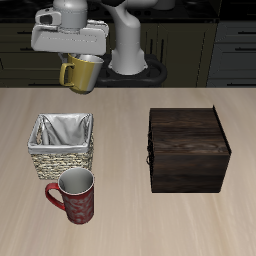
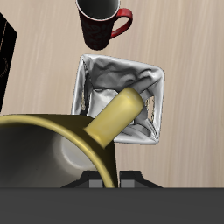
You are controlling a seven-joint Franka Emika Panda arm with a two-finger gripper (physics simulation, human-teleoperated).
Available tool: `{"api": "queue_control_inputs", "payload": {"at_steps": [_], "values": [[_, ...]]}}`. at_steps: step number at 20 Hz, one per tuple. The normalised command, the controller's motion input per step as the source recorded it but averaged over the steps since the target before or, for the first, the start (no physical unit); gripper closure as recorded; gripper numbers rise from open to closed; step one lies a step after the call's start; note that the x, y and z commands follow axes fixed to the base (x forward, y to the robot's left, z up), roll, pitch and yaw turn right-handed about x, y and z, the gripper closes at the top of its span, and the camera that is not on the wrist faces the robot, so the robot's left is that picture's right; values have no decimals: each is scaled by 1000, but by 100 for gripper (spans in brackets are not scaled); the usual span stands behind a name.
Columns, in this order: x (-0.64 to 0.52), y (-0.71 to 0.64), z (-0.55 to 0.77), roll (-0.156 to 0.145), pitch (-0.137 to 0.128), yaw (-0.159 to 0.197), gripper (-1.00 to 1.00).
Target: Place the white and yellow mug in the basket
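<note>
The white and yellow mug (image 1: 82,72) hangs tilted in my gripper (image 1: 80,58), high above the table and behind the basket (image 1: 62,145). The gripper is shut on the mug's rim. In the wrist view the mug (image 2: 52,153) fills the near field, its yellow handle (image 2: 115,115) pointing toward the basket (image 2: 118,101) below. The basket is tan wicker with a shiny white-grey lining and holds nothing. My fingers are only partly hidden by the mug in the wrist view.
A dark red patterned mug (image 1: 75,195) stands just in front of the basket; it also shows in the wrist view (image 2: 101,22). A dark brown wooden box (image 1: 187,148) stands beside the basket, with a gap between them.
</note>
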Motion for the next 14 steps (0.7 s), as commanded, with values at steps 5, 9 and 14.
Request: {"api": "queue_control_inputs", "payload": {"at_steps": [5, 9, 14], "values": [[306, -300, 65, -58, 16, -53, 100], [272, -299, 5, -56, 31, -63, 100], [300, -131, -89, -14, 45, -32, 100]]}}
